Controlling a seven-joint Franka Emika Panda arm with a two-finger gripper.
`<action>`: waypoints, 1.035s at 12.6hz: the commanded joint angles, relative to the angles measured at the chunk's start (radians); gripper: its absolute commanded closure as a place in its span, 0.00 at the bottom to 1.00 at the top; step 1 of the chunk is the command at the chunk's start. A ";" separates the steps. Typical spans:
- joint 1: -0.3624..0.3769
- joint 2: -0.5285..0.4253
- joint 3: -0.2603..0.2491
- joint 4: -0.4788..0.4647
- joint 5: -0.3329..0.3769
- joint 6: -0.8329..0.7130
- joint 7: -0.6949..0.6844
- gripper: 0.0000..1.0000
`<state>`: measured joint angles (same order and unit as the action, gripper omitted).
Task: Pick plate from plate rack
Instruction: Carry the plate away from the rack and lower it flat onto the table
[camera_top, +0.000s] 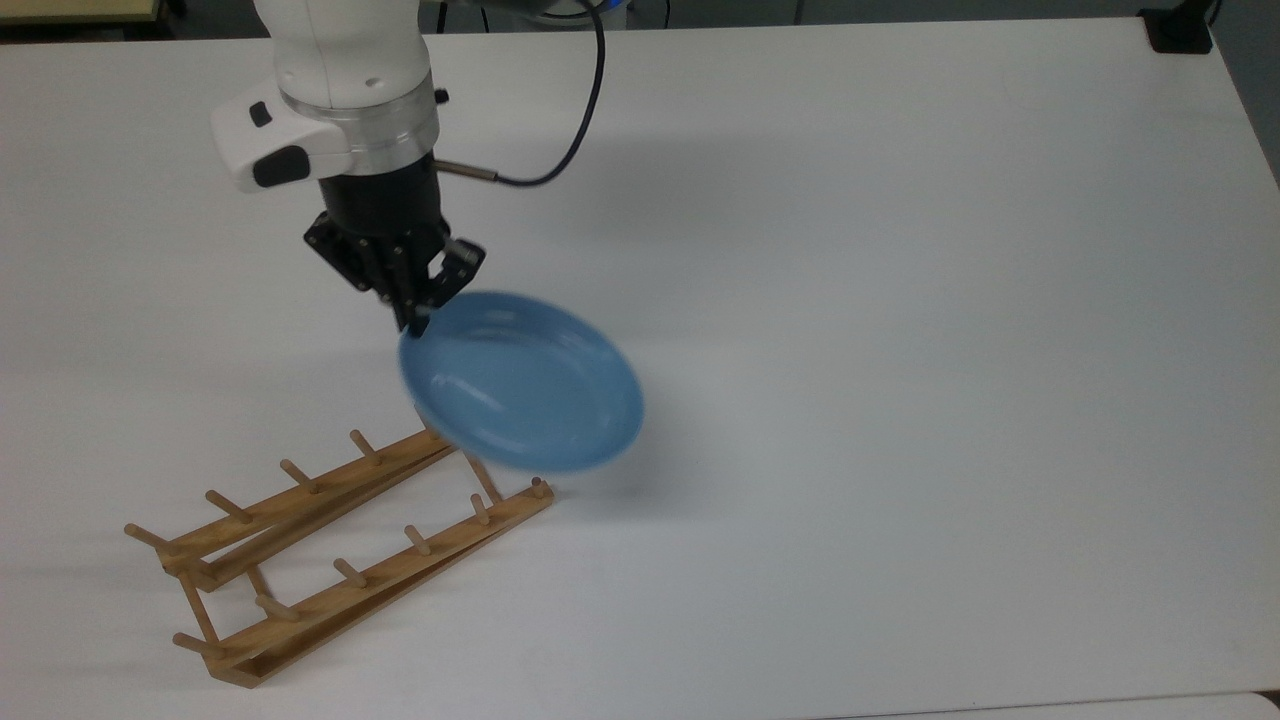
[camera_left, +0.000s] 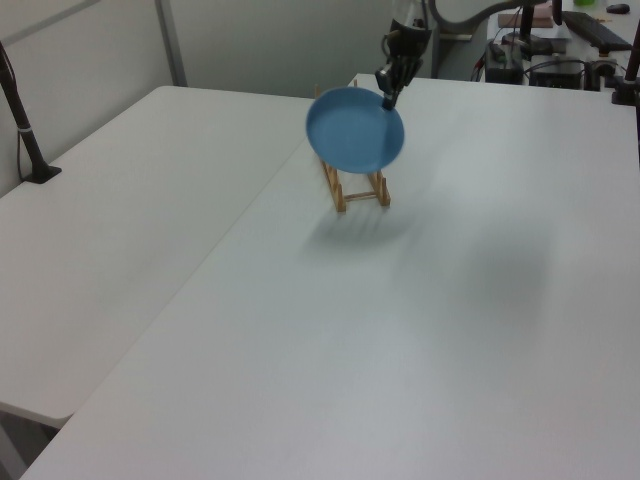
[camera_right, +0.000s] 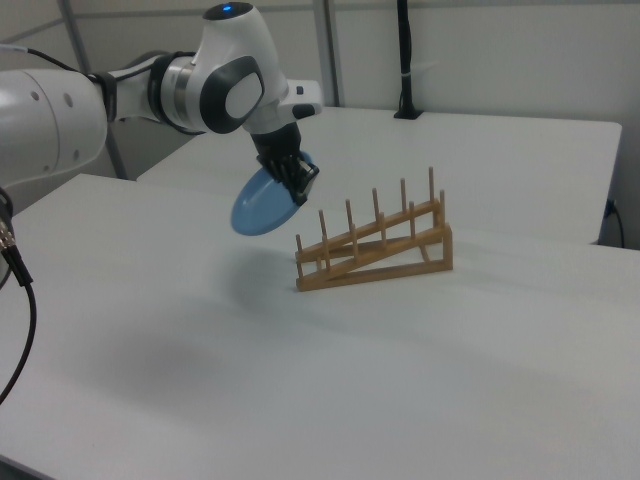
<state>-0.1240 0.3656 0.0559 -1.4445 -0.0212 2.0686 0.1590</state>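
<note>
Plate (camera_top: 522, 382) is up and off the plate rack (camera_top: 340, 545), pinched at its rim by the gripper (camera_top: 414, 322), jaws closed tight on it. It hangs tilted above the table (camera_top: 900, 300), just right of the rack's far end in the top view. Picking looks done; only carrying clear remains.

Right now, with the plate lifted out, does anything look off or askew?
Nothing broken or spilled. The blue plate hangs tilted from the gripper, pinched at its rim only, clear of the wooden plate rack. The rack sits undisturbed on the white table.
</note>
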 joint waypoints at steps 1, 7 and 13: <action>0.001 -0.062 -0.004 -0.059 0.058 -0.163 -0.252 1.00; -0.006 -0.051 -0.016 -0.097 0.056 -0.360 -0.645 1.00; -0.025 0.009 -0.018 -0.160 0.026 -0.358 -0.840 1.00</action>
<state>-0.1520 0.3520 0.0449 -1.5760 0.0131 1.7191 -0.5971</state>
